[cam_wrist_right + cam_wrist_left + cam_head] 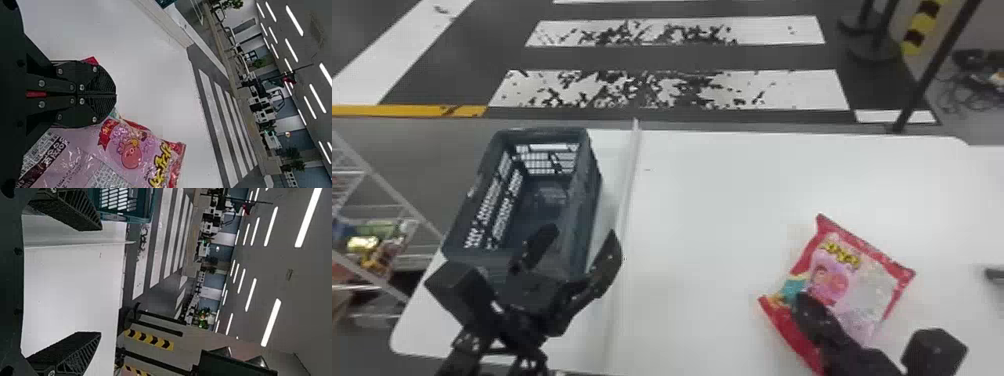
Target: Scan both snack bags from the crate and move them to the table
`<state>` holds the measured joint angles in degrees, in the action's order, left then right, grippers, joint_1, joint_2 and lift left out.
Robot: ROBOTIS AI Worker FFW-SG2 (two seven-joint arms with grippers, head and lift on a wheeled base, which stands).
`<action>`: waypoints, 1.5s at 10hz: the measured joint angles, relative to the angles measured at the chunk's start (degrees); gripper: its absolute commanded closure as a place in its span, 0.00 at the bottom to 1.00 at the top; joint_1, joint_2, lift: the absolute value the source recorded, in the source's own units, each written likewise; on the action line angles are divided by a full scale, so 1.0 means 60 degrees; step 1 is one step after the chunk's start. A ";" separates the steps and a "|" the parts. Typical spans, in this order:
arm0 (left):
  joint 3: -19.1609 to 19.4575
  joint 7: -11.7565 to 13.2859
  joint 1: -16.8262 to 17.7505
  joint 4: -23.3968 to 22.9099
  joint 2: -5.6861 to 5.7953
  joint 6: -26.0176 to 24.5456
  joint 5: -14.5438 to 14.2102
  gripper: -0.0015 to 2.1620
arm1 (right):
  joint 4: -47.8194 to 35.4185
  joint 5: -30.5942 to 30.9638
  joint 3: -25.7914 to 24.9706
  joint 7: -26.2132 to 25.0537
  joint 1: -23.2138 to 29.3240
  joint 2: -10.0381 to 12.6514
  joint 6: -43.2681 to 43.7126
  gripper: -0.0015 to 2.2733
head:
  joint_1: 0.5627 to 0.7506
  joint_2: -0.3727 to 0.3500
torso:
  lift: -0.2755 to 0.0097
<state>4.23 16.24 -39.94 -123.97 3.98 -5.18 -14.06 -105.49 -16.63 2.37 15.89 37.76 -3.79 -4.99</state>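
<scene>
Partly beneath right hand (803, 304), bag (864, 275)

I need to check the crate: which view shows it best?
The head view, looking into the open crate. The left wrist view shows part of its slotted wall; the right wrist view, a sliver.

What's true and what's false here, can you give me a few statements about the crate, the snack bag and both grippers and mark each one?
The crate stands on the left part of the table. True.
The snack bag has red edges. True.
The snack bag is inside the crate. False: it is outside, to the crate's right.
The left gripper's jaws are spread apart. True.
The right gripper's jaws are wide open. False: they are closed together.
</scene>
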 measured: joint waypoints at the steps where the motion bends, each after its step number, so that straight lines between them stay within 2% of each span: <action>1: -0.0001 0.0004 -0.0006 0.0007 0.0008 0.0050 -0.0006 0.02 | -0.0003 -0.0027 -0.0050 0.0162 0.0177 -0.0041 -0.0072 0.90 | 0.70 0.63 | 0.66; 4: -0.0121 0.0143 0.0096 0.0167 0.0000 0.0097 -0.0030 0.02 | -0.0595 -0.0270 -0.1155 0.1286 0.0663 -0.0118 -0.1359 0.90 | 0.70 0.56 | 0.66; 6: -0.0242 0.0185 0.0162 0.0239 -0.0004 0.0107 -0.0030 0.03 | -0.1346 -0.0552 -0.2078 0.1898 0.0759 -0.0177 -0.2424 0.90 | 0.70 0.46 | 0.66; 9: -0.0316 0.0235 0.0157 0.0243 -0.0001 0.0108 -0.0029 0.03 | -0.2269 -0.1516 -0.3542 0.1988 0.0464 -0.0172 -0.3600 0.90 | 0.70 0.33 | 0.66; 12: -0.0370 0.0242 0.0153 0.0243 0.0011 0.0128 -0.0029 0.03 | -0.1661 -0.1231 -0.4564 0.1979 -0.0394 -0.0218 -0.4061 0.90 | 0.70 0.17 | 0.66; 15: -0.0383 0.0253 0.0159 0.0284 0.0024 0.0241 -0.0029 0.03 | -0.0823 -0.1126 -0.5042 0.1965 -0.0664 -0.0471 -0.3657 0.90 | 0.70 0.08 | 0.66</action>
<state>1.93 17.75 -38.99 -122.27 4.12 -3.73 -14.24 -110.43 -23.38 -27.88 27.68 33.78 -6.62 -26.93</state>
